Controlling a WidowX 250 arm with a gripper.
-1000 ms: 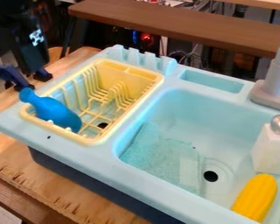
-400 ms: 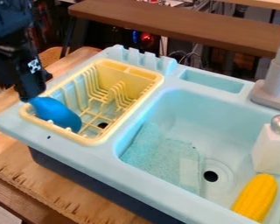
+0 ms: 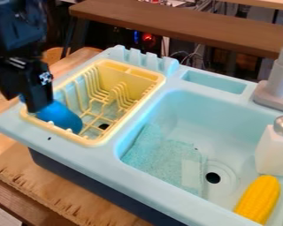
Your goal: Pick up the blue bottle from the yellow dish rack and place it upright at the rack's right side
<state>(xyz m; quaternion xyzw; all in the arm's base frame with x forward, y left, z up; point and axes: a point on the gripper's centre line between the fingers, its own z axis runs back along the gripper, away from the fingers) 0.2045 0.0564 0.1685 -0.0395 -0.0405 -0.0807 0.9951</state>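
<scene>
The camera view is showing the black two-finger gripper (image 3: 35, 102) hanging at the left, over the upper end of a smooth, blue, round-bodied toy with a narrow neck (image 3: 62, 118). The gripper is covering most of that neck, and whether it is standing open or closed on the toy, I cannot tell. The toy is leaning at a slant in the near left corner of a yellow plastic dish rack (image 3: 95, 142), with its rounded body lying inside the rim. The rack is sitting in the left part of a light blue plastic toy sink (image 3: 85, 157). To the right, inside the basin, a speckled teal sheet (image 3: 166, 152) is lying on the floor, just left of a round drain with a dark hole (image 3: 213, 178). A white bottle with a rounded silver top (image 3: 273, 152) is standing near the drain, and a yellow, ribbed, corn-shaped toy (image 3: 258, 201) is resting just in front of it. A grey plastic faucet (image 3: 278, 77) is rising behind the basin at the right edge.
</scene>
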